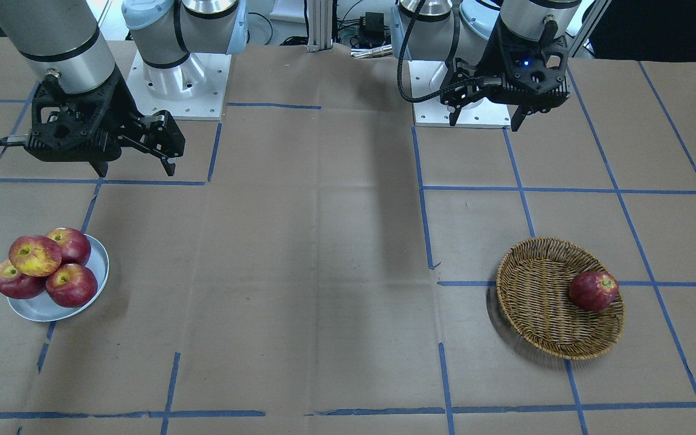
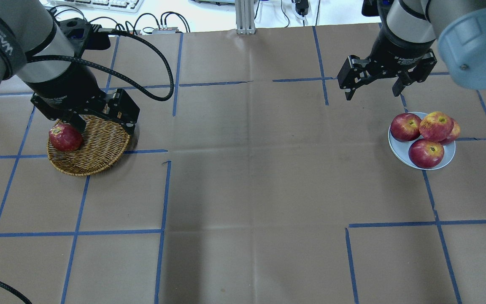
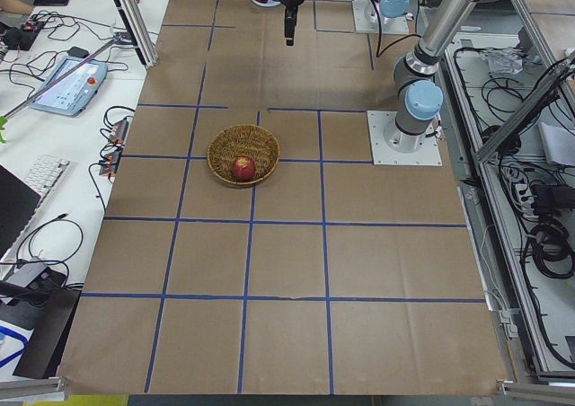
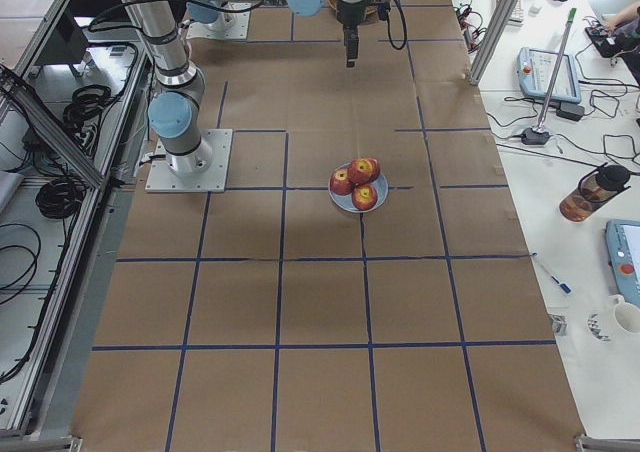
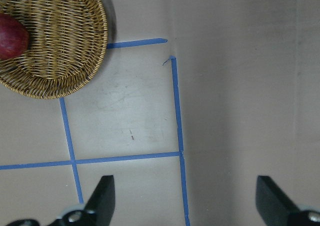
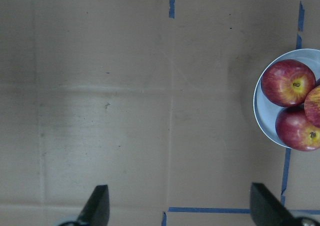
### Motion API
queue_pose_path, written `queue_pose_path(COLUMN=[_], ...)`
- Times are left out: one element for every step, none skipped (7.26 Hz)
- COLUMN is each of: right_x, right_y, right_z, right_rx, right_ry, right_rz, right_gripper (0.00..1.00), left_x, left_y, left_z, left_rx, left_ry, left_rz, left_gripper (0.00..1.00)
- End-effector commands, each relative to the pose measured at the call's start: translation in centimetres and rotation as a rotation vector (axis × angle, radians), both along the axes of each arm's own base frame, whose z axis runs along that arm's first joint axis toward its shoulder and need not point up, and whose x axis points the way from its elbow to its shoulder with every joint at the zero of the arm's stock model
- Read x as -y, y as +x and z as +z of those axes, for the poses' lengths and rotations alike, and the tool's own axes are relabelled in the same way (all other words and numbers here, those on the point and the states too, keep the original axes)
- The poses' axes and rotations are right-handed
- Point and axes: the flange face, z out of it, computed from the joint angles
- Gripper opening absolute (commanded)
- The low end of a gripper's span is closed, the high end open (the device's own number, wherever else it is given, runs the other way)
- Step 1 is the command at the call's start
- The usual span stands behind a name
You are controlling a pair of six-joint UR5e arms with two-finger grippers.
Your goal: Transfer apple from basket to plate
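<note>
The paler, yellow-streaked apple [image 1: 35,255] lies on top of three dark red apples on the pale plate [image 1: 34,308]. It also shows in the overhead view [image 2: 436,126] on the plate [image 2: 399,147]. The wicker basket [image 1: 541,302] [image 2: 99,147] holds one dark red apple [image 1: 592,291] [image 2: 65,137]. My left gripper [image 2: 103,126] [image 5: 185,201] is open and empty, raised beside the basket. My right gripper [image 2: 371,93] [image 6: 180,211] is open and empty, raised to the robot's side of the plate [image 6: 262,113].
Brown paper with blue tape lines [image 2: 163,190] covers the table. The arm bases [image 1: 179,84] stand at the robot's edge. Cables and a keyboard [image 2: 99,4] lie beyond the far edge in the overhead view.
</note>
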Motion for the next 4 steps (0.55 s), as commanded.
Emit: queue_pose_path(right_x=[-0.17,-0.17,-0.15,-0.17], right_y=[0.00,-0.02,-0.02,-0.02], right_z=[-0.19,-0.19,-0.18,-0.19], right_rx=[0.000,-0.002,-0.002,-0.002], right_ry=[0.009,0.009,0.007,0.009], right_rz=[-0.005,-0.005,-0.005,-0.005], right_gripper=[1.00,1.00,1.00,1.00], left_x=[0.17,0.09,-0.07,-0.23], left_y=[0.06,0.05,0.06,0.09], left_z=[0.00,0.14,0.34,0.54], left_rx=[0.001,0.000,0.001,0.004], left_ry=[-0.001,-0.006,-0.011,-0.015], left_rz=[-0.001,0.005,0.006,0.008], left_gripper=[0.99,0.99,0.99,0.99])
